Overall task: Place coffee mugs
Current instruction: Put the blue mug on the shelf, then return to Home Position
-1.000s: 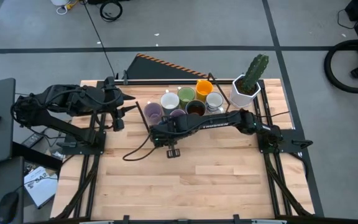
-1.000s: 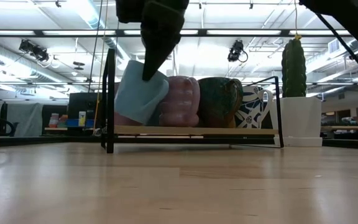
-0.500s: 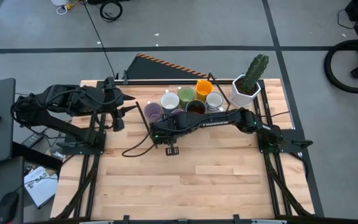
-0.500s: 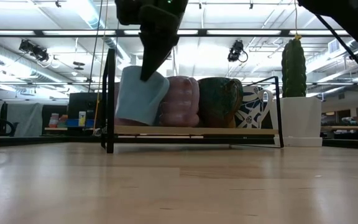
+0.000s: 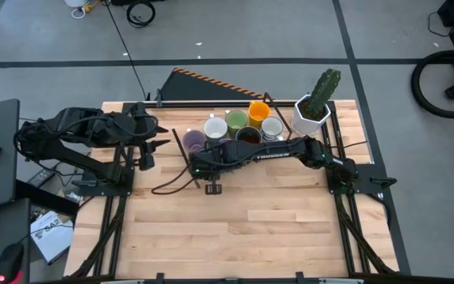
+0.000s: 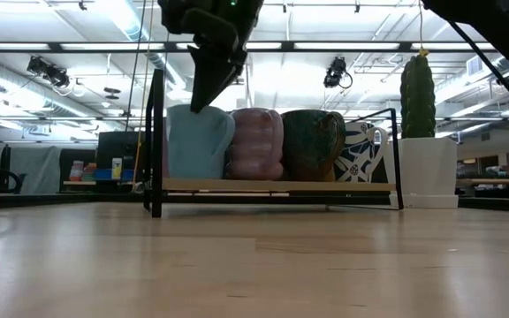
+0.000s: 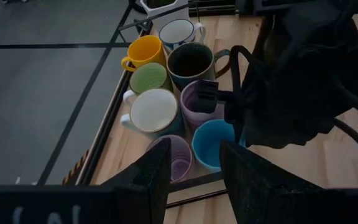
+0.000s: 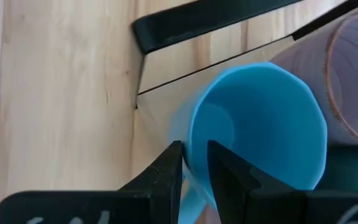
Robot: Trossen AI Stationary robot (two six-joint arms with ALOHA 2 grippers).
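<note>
Tilted before, the blue mug (image 6: 199,141) now stands upright against the lilac mug (image 6: 256,143), its rim released by the right pincer (image 8: 194,163).

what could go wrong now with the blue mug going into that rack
1. The right gripper's fingers are still around the rim of the blue mug; opening unevenly or lifting early might tip the mug.
2. The blue mug sits tight against a lilac mug and the rack's frame, so a sideways retreat might nudge its neighbours.
3. The left gripper hovers close by; the arms might clash.
</note>
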